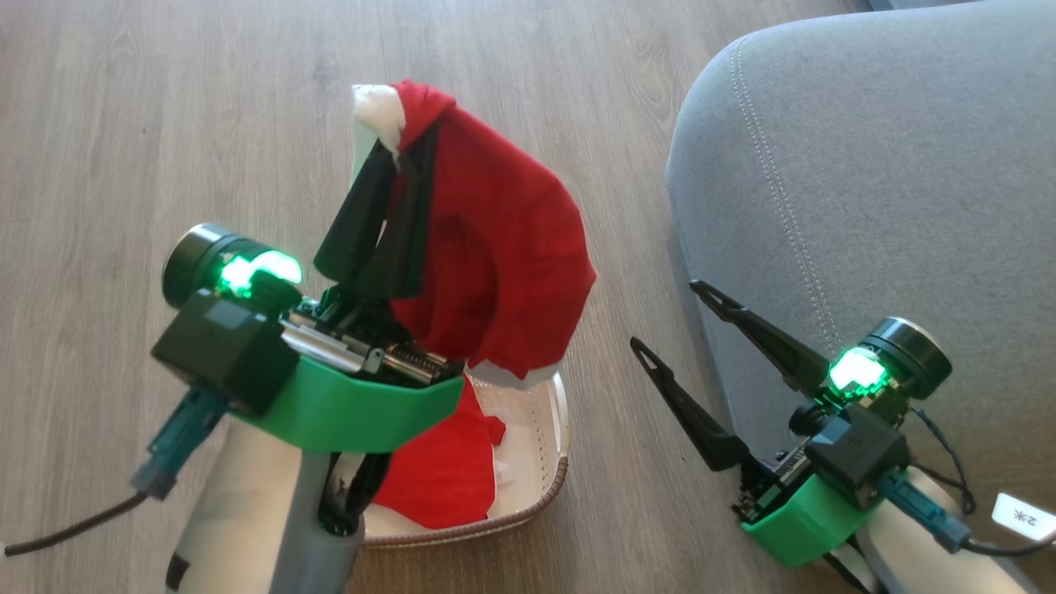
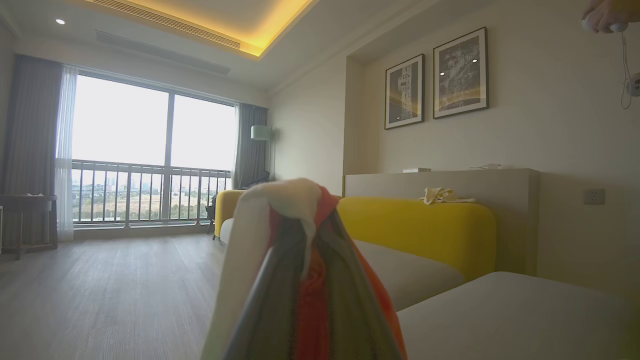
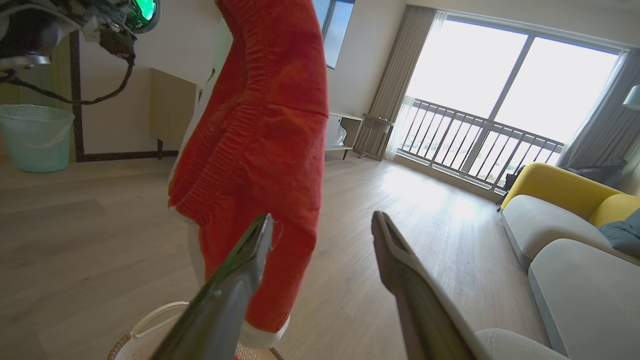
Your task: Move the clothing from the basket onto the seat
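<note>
One piece of the clothing, a red garment [image 1: 495, 247] with white trim, hangs lifted above the basket [image 1: 554, 429]. My left gripper [image 1: 404, 153] is shut on its top edge; the left wrist view has the fabric [image 2: 310, 280] pinched between the dark fingers. A second red garment [image 1: 445, 474] lies inside the cream basket. My right gripper [image 1: 664, 318] stands open, empty, between the basket and the grey seat [image 1: 891, 181]. From the right wrist the hanging garment [image 3: 260, 140] drapes just left of its spread fingers [image 3: 240, 280], over the basket's handle [image 3: 150, 320].
Wooden floor [image 1: 165, 124] surrounds the basket. A yellow-backed sofa [image 2: 420, 230] and a window lie across the room. A pale green bin [image 3: 35, 137] stands by the wall. Cables trail from both wrists.
</note>
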